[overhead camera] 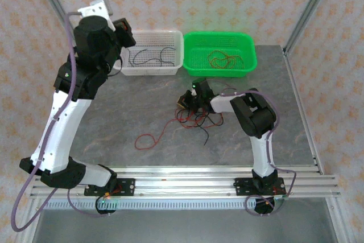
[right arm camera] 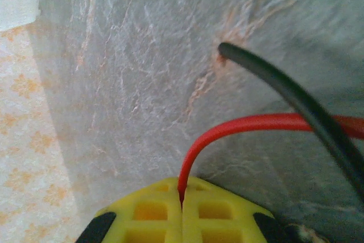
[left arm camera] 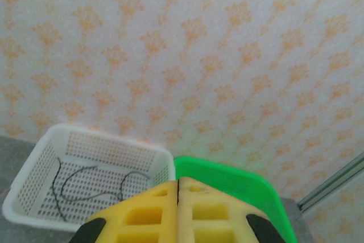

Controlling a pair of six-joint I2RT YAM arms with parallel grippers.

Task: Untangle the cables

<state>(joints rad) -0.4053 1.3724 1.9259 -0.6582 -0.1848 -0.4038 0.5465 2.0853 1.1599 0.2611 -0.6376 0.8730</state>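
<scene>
Cables (overhead camera: 196, 119) sit knotted on table (overhead camera: 136, 98), so R gripper (right arm camera: 182, 197) pinches a red wire (right arm camera: 244, 124), prob. to tug it free; L gripper (left arm camera: 178, 189), shut & empty, hangs over white bin (left arm camera: 31, 177).

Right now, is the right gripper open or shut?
The right gripper is shut on a red cable; its yellow fingers meet with the cable pinched between them.

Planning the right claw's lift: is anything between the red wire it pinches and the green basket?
A black cable crosses the red wire right beside the right claw, so the two may drag together. Nothing else visible lies between the tangle and the green basket.
</scene>
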